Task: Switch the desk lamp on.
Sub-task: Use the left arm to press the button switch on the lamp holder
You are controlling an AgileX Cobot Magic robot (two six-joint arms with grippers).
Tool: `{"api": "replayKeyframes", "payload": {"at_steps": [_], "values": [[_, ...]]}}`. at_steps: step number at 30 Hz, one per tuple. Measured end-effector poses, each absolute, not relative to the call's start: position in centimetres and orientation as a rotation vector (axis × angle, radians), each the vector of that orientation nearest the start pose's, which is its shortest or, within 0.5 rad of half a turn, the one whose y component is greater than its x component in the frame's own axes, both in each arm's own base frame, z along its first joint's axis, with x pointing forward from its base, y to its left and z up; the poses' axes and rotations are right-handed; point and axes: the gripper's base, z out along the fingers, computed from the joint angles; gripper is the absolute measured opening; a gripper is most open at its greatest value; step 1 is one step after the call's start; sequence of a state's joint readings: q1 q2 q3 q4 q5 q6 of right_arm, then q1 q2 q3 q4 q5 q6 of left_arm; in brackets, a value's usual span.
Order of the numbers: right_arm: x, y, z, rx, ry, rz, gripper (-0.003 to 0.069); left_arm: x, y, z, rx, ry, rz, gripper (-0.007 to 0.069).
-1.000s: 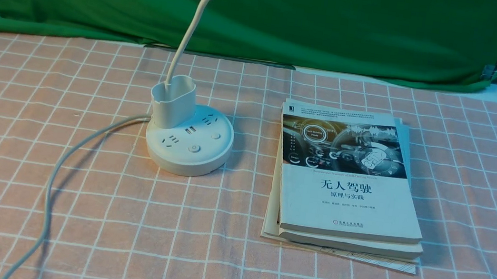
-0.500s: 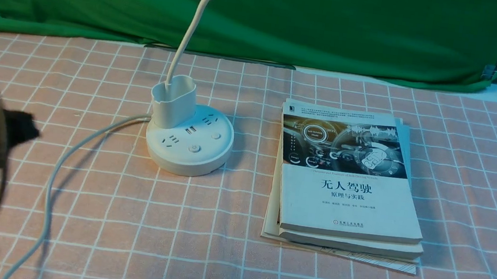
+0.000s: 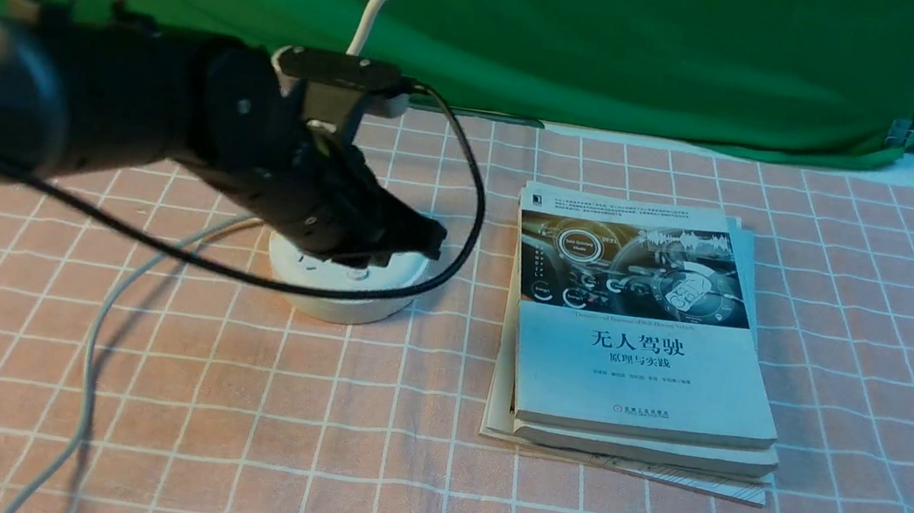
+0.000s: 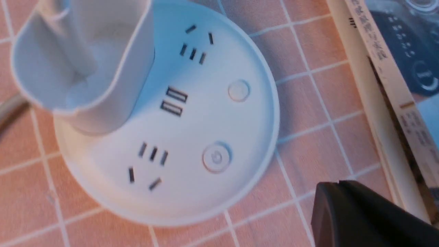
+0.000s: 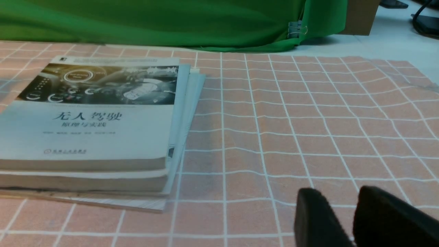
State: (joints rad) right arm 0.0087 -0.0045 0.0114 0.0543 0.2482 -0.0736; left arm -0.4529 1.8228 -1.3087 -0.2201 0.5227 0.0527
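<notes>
Left gripper (image 4: pixel 337 184): closed, lower right
Right gripper (image 5: pixel 337 191): parted, lower right
Power button (image 4: pixel 216 157): reach apparently nearly done, press left

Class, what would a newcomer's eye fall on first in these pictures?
Probably the dark left arm, reaching across the front view over the white lamp's base. Next, perhaps, the green cloth behind the table, then the stack of books to the lamp's right.

Green cloth (image 3: pixel 669 55) behind a pink, white-gridded tablecloth (image 3: pixel 360 456).
</notes>
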Motion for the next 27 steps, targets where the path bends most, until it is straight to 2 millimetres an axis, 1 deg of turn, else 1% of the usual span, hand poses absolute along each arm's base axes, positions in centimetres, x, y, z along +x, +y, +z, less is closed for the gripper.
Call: {"api": "replayKeyframes", "payload": {"at_steps": [1,3,4,6,7,9,12,18,20,23,24,27], "values": [[5.5,0.2,18.7,-0.036,1.738,0.003,0.0239,35.7,-18.4,22.6,0.448,2.512,-0.367,0.0021],[5.5,0.2,18.7,-0.036,1.738,0.003,0.0239,37.6,-19.2,22.0,0.468,2.514,-0.326,0.0021],[5.5,0.2,18.7,-0.036,1.738,0.003,0.0239,37.9,-19.3,21.9,0.468,2.512,-0.323,0.0021],[5.5,0.2,18.7,-0.035,1.737,0.003,0.0239,39.3,-19.6,21.0,0.458,2.517,-0.27,0.0021],[5.5,0.2,18.7,-0.035,1.737,0.003,0.0239,39.4,-19.6,20.9,0.455,2.517,-0.266,0.0021],[5.5,0.2,18.7,-0.035,1.737,0.003,0.0239,40.3,-19.6,20.2,0.434,2.518,-0.222,0.0021],[5.5,0.2,18.7,-0.035,1.737,0.003,0.0239,40.6,-19.7,19.5,0.412,2.521,-0.218,0.0021],[5.5,0.2,18.7,-0.035,1.737,0.003,0.0239,40.8,-19.9,19.5,0.36,2.512,-0.259,0.0021],[5.5,0.2,18.7,-0.035,1.737,0.003,0.0239,40.8,-20.0,19.2,0.351,2.518,-0.267,0.0021],[5.5,0.2,18.7,-0.035,1.737,0.003,0.0239,40.9,-20.0,18.4,0.35,2.535,-0.264,0.0021],[5.5,0.2,18.7,-0.035,1.737,0.003,0.0239,41.0,-20.1,17.8,0.35,2.552,-0.261,0.0021],[5.5,0.2,18.7,-0.035,1.737,0.003,0.0239,41.0,-20.1,17.5,0.336,2.57,-0.261,0.0021]]}}
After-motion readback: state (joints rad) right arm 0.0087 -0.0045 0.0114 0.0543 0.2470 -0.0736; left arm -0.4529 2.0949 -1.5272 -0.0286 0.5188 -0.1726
